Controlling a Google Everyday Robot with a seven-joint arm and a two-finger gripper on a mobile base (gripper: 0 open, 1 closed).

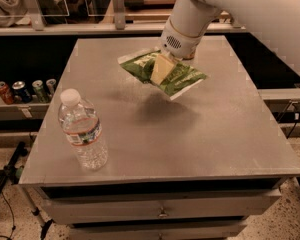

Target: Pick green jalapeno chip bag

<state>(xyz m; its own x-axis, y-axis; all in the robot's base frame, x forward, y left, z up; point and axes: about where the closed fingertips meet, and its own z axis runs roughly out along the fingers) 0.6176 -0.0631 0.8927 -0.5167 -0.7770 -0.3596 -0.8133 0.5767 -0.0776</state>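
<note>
The green jalapeno chip bag hangs in the air above the far middle of the grey table, tilted, with its shadow on the tabletop below. My gripper comes down from the white arm at the top right and is shut on the bag, one pale finger across its middle. The bag's white sealed ends show at its left and lower right.
A clear water bottle with a white cap stands upright near the table's front left corner. Several soda cans stand on a low shelf to the left of the table. Drawers run below the table's front edge.
</note>
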